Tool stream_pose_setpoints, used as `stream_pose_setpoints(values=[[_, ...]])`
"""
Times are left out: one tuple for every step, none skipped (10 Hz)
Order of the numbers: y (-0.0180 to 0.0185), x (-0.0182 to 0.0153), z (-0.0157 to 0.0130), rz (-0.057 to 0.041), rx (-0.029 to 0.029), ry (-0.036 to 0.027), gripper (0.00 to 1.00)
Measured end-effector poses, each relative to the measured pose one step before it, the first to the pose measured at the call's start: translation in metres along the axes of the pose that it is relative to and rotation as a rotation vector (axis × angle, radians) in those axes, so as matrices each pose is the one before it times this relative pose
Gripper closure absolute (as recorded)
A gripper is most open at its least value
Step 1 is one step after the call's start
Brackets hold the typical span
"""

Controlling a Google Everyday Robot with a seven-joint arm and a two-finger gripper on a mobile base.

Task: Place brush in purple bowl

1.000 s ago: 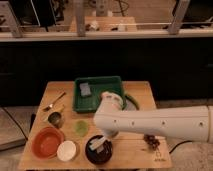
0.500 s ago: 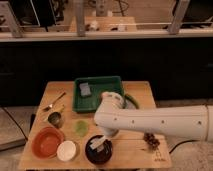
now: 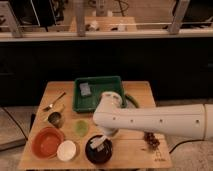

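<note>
The purple bowl point(image 3: 98, 151) stands at the front of the wooden table, right of the small white bowl point(image 3: 66, 150). A pale slim shape, the white handle of the brush point(image 3: 100, 143), lies across the bowl's inside, and its dark head does not show. My gripper point(image 3: 107, 134) is at the end of the large white arm point(image 3: 150, 121), which reaches in from the right. It is just above the bowl's far rim, over the brush handle. It is not touching the brush.
A green tray point(image 3: 100, 100) with a grey scraper point(image 3: 85, 89) stands at the back. An orange-red bowl point(image 3: 47, 142), a metal cup point(image 3: 55, 119), a spoon point(image 3: 54, 101) and a small green disc point(image 3: 81, 127) lie at the left. A dark cluster point(image 3: 150, 140) lies at the front right.
</note>
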Motion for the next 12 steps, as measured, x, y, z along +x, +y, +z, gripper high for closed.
stream_pose_setpoints(values=[[-0.00278, -0.00728, -0.00231, -0.00659, -0.00686, 0.00931, 1.0], [-0.00014, -0.00373, -0.00177, -0.00285, -0.00743, 0.00865, 1.0], [0.00051, -0.00418, -0.00192, -0.00593, -0.0064, 0.00752, 1.0], [0.00101, -0.00274, -0.00094, -0.00305, -0.00346, 0.00074, 1.0], [0.00155, -0.00191, -0.00095, -0.00207, -0.00194, 0.00155, 1.0], [0.0031, -0.00353, -0.00157, -0.0013, -0.00371, -0.00212, 1.0], [0.0016, -0.00053, -0.00075, 0.00056, -0.001, -0.00034, 1.0], [0.00168, -0.00007, -0.00092, 0.00083, 0.00046, 0.0004, 1.0], [0.00159, -0.00083, -0.00056, 0.00218, 0.00075, -0.00466, 1.0], [0.00104, -0.00097, -0.00019, 0.00103, 0.00235, -0.00691, 1.0], [0.0002, -0.00146, -0.00022, -0.00189, 0.00136, -0.00501, 1.0], [-0.00008, -0.00202, 0.00003, -0.00257, -0.00027, -0.00587, 1.0]])
